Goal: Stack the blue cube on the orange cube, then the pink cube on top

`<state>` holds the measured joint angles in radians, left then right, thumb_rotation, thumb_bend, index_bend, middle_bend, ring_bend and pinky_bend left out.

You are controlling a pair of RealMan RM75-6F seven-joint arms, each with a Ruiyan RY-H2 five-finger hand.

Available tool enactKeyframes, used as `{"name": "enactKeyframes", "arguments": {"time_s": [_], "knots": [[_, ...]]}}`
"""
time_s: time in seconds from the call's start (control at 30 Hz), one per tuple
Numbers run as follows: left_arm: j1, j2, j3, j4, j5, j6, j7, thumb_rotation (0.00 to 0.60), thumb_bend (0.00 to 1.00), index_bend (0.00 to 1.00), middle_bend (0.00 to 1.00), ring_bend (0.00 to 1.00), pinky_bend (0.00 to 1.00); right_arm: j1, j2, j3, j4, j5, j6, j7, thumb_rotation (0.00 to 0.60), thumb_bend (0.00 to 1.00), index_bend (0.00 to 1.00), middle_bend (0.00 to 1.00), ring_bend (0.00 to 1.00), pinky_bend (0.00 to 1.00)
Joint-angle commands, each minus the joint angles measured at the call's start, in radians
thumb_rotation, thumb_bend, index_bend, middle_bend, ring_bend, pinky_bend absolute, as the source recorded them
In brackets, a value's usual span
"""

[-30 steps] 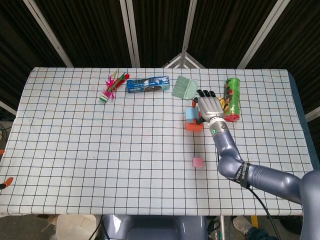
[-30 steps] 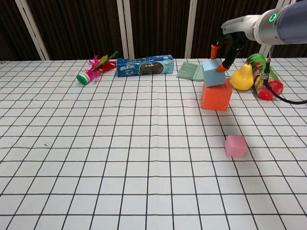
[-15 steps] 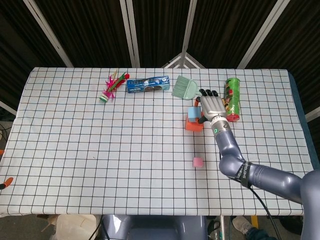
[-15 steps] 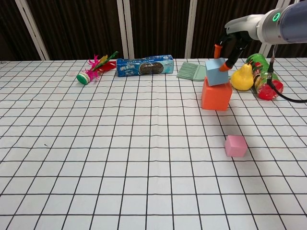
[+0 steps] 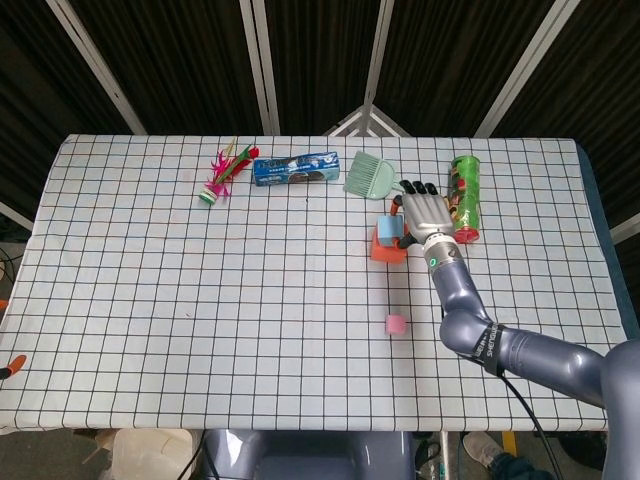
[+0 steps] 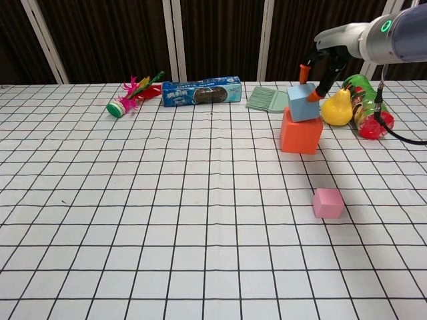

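Observation:
The blue cube [image 6: 303, 104] sits tilted on top of the orange cube [image 6: 299, 135], at the table's far right. My right hand [image 6: 319, 70] comes down on it from above and pinches its upper edges between orange-tipped fingertips [image 6: 313, 97]. In the head view the right hand [image 5: 426, 211] lies just right of the blue cube [image 5: 390, 230], with the orange cube [image 5: 386, 251] below it. The pink cube [image 6: 328, 203] lies alone on the cloth nearer to me, also visible in the head view [image 5: 395, 324]. Only the left hand's fingertips appear, at the left edge of the head view.
A yellow pear [image 6: 337, 109] and a lying green chip can [image 6: 365, 100] are close to the right of the stack. A green brush [image 6: 267, 99], a blue biscuit pack [image 6: 201, 91] and a feather shuttlecock [image 6: 130, 97] line the far edge.
The right hand has shifted the blue cube slightly right on the orange cube. The pink cube has stayed put.

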<state>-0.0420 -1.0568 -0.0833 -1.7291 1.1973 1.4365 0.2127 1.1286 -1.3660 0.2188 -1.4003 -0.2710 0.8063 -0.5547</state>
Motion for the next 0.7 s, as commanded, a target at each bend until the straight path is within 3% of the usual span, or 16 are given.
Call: {"name": "enactKeyframes", "arguments": {"time_s": [0.03,0.7], "knots": [[-0.001,0.000,0.000,0.000,0.000,-0.001,0.001,0.600,0.21,0.22,0.01,0.00,0.02,0.000,-0.001,0.000,0.002,0.000,0.000,0.002,0.600,0.36,0.44,0.09,0.02,0.00],[-0.001,0.000,0.000,-0.001,-0.001,-0.001,0.002,0.600,0.21,0.22,0.01,0.00,0.02,0.005,0.009,-0.004,-0.007,0.010,0.007,-0.001,0.600,0.36,0.44,0.09,0.02,0.00]]}}
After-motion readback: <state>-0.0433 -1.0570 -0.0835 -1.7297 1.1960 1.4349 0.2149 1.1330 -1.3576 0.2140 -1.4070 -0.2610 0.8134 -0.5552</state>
